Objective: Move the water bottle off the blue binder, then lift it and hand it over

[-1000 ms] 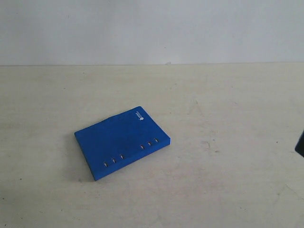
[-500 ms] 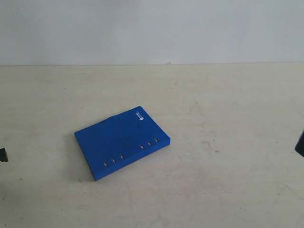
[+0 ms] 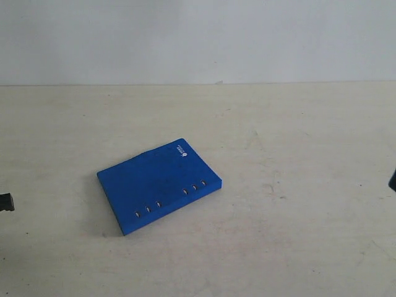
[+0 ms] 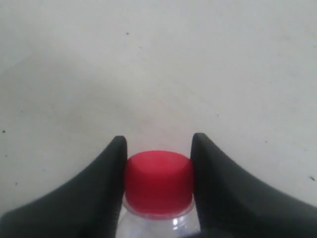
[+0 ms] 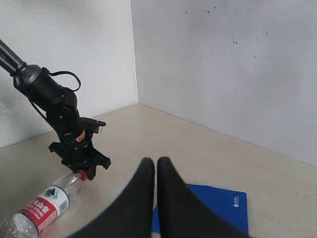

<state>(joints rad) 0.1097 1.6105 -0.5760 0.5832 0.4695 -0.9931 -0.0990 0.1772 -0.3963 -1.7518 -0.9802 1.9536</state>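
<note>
Looking at it, the water bottle (image 5: 42, 208) lies on its side on the counter (image 5: 148, 129), off the blue binder (image 5: 218, 206). Its long axis points cap-first into the left hand (image 4: 158, 153), which is pinching the red cap (image 4: 158, 181). The right hand (image 5: 155, 161) is closed and empty, nearer the binder.

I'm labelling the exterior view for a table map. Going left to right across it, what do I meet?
A dark tip of the left arm at the picture's edge → the blue binder lying flat on the table → a dark sliver of the right arm at the opposite edge.
</note>
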